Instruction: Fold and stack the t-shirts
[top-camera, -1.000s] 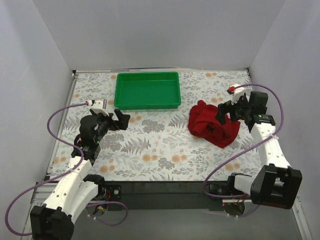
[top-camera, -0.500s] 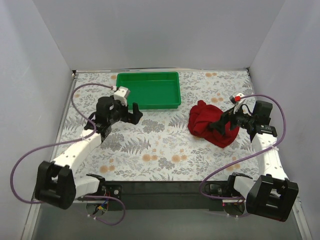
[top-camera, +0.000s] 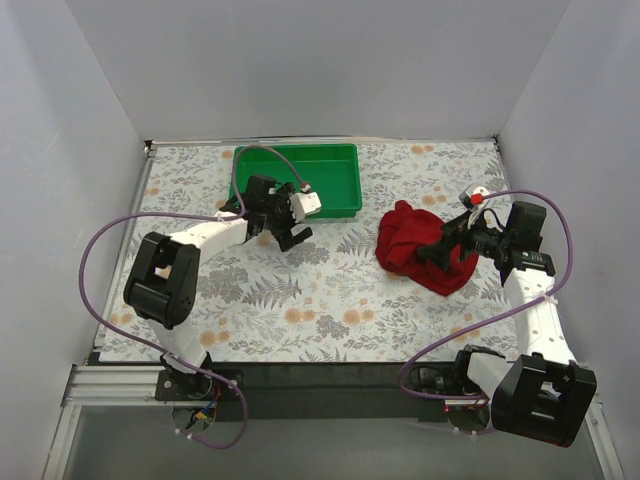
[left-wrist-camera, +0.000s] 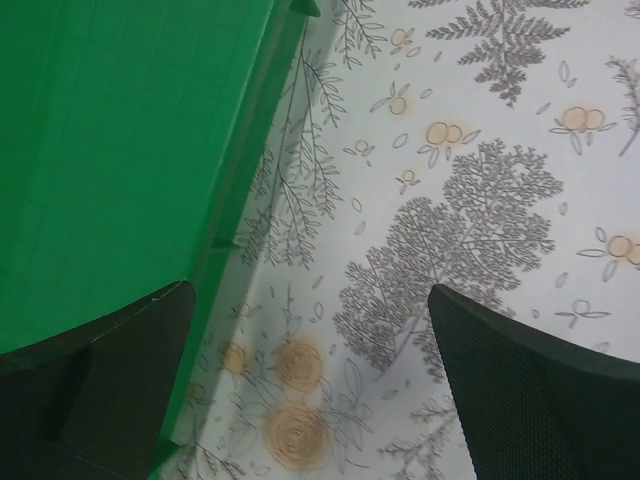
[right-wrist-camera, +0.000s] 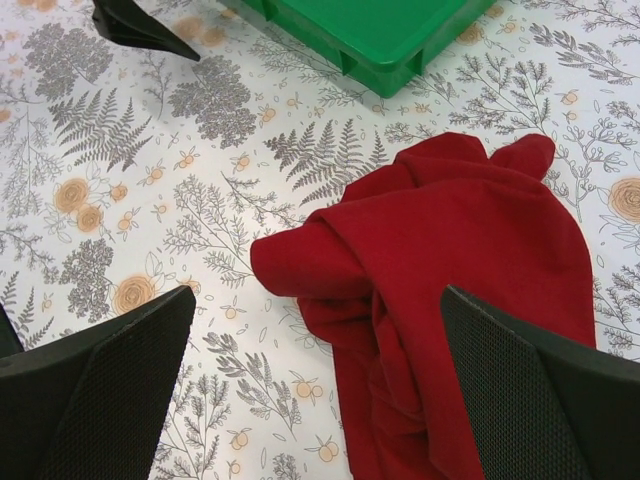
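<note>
Overhead, the right gripper (top-camera: 441, 243), jaws spread wide and empty, hovers over the crumpled dark red cloth t-shirt (top-camera: 420, 250). The heap lies near the right edge of the floral counter (top-camera: 330, 300), its long axis running far-left to near-right. The left gripper (top-camera: 290, 232), jaws likewise parted, hangs beside the near edge of the green plastic tray (top-camera: 295, 180).

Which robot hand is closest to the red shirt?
The right hand, open over the dark red t-shirt. The left hand is far away, beside the green tray.

Tray (top-camera: 340, 212): back of the table (top-camera: 320, 300), left of centre.
T-shirt (top-camera: 425, 247): heaped on the table, right of the tray and nearer the front.
Left gripper (top-camera: 288, 226): at the tray's front edge.
Right gripper (top-camera: 438, 243): over the t-shirt.
</note>
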